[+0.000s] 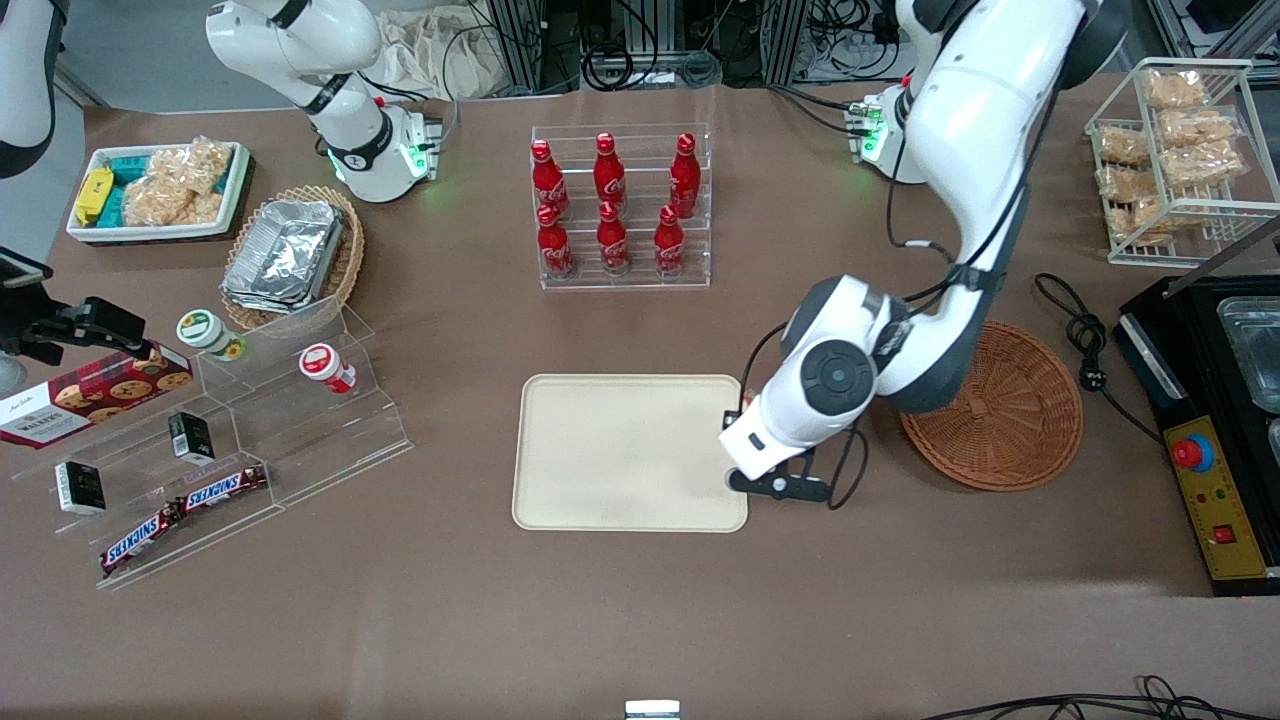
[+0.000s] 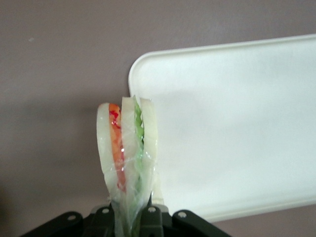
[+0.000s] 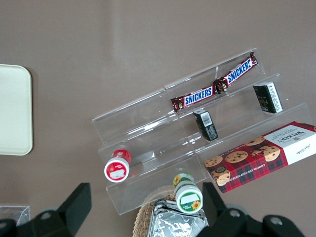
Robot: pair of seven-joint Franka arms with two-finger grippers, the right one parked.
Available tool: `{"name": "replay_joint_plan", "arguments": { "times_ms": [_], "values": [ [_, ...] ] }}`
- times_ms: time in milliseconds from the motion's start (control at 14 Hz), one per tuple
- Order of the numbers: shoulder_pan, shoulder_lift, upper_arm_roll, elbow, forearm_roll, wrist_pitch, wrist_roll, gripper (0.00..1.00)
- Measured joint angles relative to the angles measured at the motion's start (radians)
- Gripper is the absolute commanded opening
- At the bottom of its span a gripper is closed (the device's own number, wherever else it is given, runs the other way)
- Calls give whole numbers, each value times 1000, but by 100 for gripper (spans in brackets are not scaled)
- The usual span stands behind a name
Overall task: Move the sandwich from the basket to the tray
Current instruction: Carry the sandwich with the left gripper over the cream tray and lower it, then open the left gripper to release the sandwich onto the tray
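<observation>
One sandwich (image 2: 127, 148) is clamped in the gripper (image 2: 131, 217), hanging over the bare table right at the edge of the tray (image 1: 560, 440), on the side toward the basket (image 1: 1030, 420). So we're mid-carry: pickup looks done, drop-off isn't. The basket looks empty from the front. Next move, I'd say, is sliding further over the tray, lowering a bit, then letting go so the wedge lands inside the rim and not on it
</observation>
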Motion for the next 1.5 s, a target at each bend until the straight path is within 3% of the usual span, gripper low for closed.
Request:
{"name": "replay_joint_plan", "arguments": {
  "times_ms": [357,429,500,643,857,1071,1286,1500],
  "values": [
    [-32,78,0,11,5,149,-25,0],
    [-37,87,0,11,5,169,-28,12],
    [-40,95,0,11,5,183,-31,36],
    [-45,109,0,11,6,189,-54,99],
    [-47,111,0,14,11,175,-127,99],
    [-47,80,3,55,12,18,-138,99],
    [-30,-41,22,106,14,-186,-133,99],
    [52,-181,32,115,14,-298,-104,99]
  ]
}}
